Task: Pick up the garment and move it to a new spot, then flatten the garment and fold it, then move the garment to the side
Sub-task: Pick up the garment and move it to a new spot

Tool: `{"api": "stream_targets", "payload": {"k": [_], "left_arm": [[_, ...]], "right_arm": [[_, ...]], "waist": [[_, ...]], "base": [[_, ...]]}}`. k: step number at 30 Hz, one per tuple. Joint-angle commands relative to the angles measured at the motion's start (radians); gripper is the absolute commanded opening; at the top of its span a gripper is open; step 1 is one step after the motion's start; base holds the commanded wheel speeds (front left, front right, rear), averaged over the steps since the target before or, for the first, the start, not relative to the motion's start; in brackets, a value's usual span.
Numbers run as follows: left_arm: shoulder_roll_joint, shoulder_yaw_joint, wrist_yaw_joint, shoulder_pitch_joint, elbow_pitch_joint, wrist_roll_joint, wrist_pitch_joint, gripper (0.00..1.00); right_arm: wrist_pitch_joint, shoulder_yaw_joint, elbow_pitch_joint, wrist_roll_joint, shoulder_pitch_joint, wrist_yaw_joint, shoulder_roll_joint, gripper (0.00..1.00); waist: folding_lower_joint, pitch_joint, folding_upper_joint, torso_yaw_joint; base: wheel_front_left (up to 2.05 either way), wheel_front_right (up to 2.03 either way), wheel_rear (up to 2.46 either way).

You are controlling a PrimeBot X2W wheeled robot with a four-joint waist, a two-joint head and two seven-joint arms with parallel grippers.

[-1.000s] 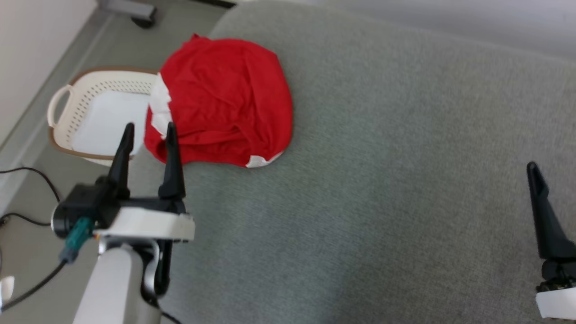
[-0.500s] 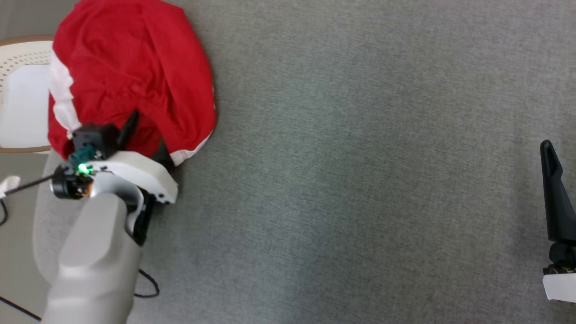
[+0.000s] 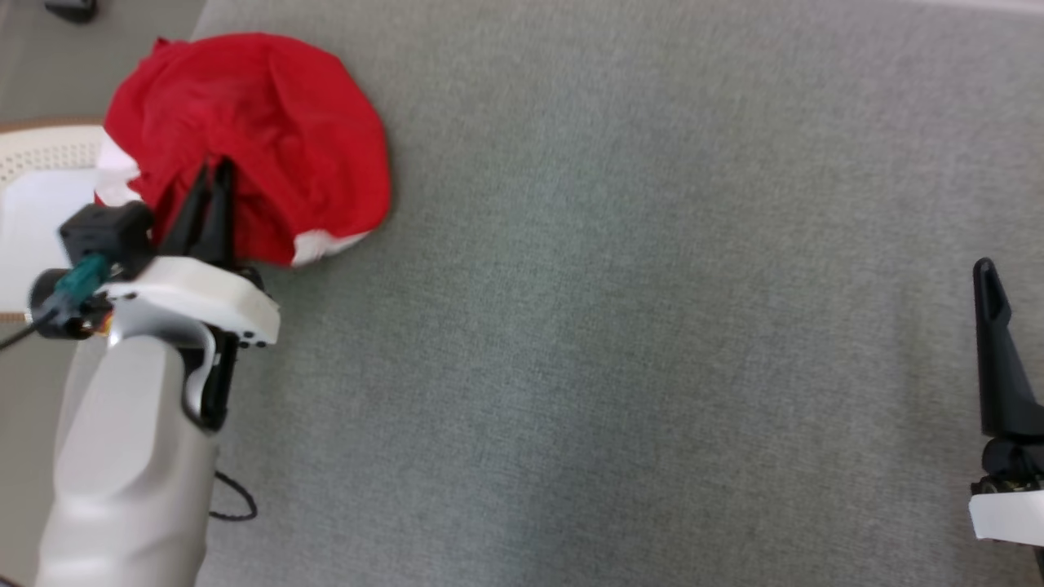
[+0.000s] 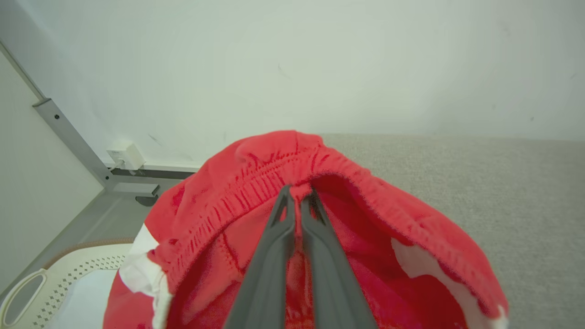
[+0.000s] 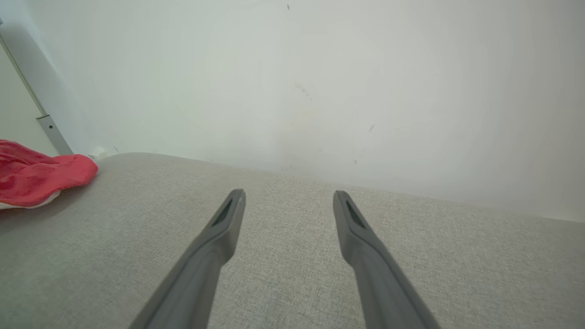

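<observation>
One red garment [image 3: 269,139] sat bunched at the far left corner of the grey cushion [image 3: 612,326], beside a white basket [image 3: 49,145]. The left gripper [image 3: 214,171], much the nearer, was pinched closed on its elastic hem. The right gripper [image 5: 288,196] stood wide open and empty, well apart to the right.

Soft, even light is noted; a faint shadow is cast beneath the garment [image 5: 41,180]; head view slightly blurred.
</observation>
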Motion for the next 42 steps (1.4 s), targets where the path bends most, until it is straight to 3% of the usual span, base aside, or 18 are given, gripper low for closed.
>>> {"api": "stream_targets", "payload": {"k": [1, 6, 13, 20, 29, 36, 40, 41, 42], "left_arm": [[0.009, 0.018, 0.016, 0.063, -0.077, 0.015, -0.002, 0.0], [0.015, 0.057, 0.044, 0.206, -0.361, 0.052, -0.002, 0.0], [0.013, 0.042, 0.054, 0.366, -0.62, 0.091, -0.003, 0.0], [-0.041, -0.046, 0.039, 0.47, -0.769, 0.092, 0.029, 0.0], [-0.14, -0.273, -0.022, 0.351, -0.652, 0.096, 0.05, 0.0], [-0.166, -0.465, -0.047, 0.268, -0.444, 0.074, 0.051, 0.0], [-0.17, -0.542, -0.05, 0.256, -0.331, 0.053, 0.036, 0.0], [-0.171, -0.551, -0.051, 0.252, -0.315, 0.047, 0.031, 0.02], [-0.171, -0.561, -0.048, 0.247, -0.305, 0.042, 0.025, 0.48]], "right_arm": [[-0.013, 0.003, 0.011, 0.001, 0.009, -0.003, 0.006, 1.0], [-0.031, 0.008, 0.034, -0.004, 0.038, -0.003, 0.033, 1.0], [-0.04, 0.022, 0.054, 0.0, 0.075, -0.003, 0.054, 1.0], [-0.04, 0.034, 0.057, 0.003, 0.102, -0.003, 0.069, 1.0], [-0.068, 0.068, 0.08, 0.022, 0.067, -0.003, 0.087, 1.0], [-0.115, 0.085, 0.13, 0.049, 0.045, -0.003, 0.097, 1.0], [-0.143, 0.085, 0.159, 0.062, 0.038, -0.003, 0.104, 1.0], [-0.149, 0.082, 0.165, 0.064, 0.039, -0.003, 0.105, 1.0], [-0.155, 0.081, 0.17, 0.065, 0.04, -0.003, 0.106, 1.0]], "waist": [[-0.0001, -0.049, 0.0, -0.017], [-0.0001, -0.134, 0.0, -0.04], [-0.0001, -0.225, 0.0, -0.076], [-0.0001, -0.265, 0.0, -0.135], [-0.0001, -0.211, 0.0, -0.292], [-0.0001, -0.148, 0.0, -0.422], [-0.0001, -0.128, 0.0, -0.46], [-0.0001, -0.126, 0.0, -0.462], [-0.0001, -0.126, 0.0, -0.462]], "base": [[0.0, 0.0, 0.0], [0.0, 0.0, 0.0], [0.0, 0.0, 0.0], [0.0, 0.0, 0.0], [0.0, 0.0, 0.0], [0.0, 0.0, 0.0], [0.0, 0.0, 0.0], [0.0, 0.0, 0.0], [0.0, 0.0, 0.0]]}}
